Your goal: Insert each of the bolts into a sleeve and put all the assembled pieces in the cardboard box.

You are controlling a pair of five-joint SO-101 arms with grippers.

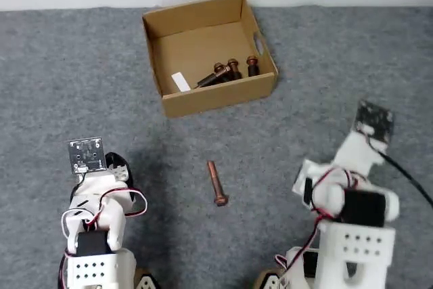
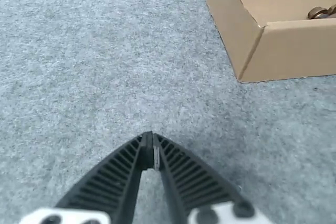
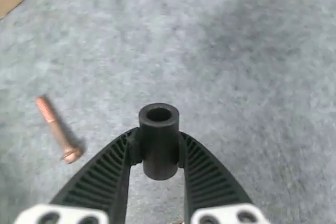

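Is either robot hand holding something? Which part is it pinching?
Yes. The right gripper pinches a black sleeve by its round sides, about halfway along, with its open end poking out beyond the jaws. The left gripper is shut and holds nothing.

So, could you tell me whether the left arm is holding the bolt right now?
No, the bolt lies loose on the carpet between the two arms, and the left arm's jaws are closed on nothing.

No legible text anywhere, white label [image 1: 180, 82] in cardboard box [image 1: 216, 97] unreadable
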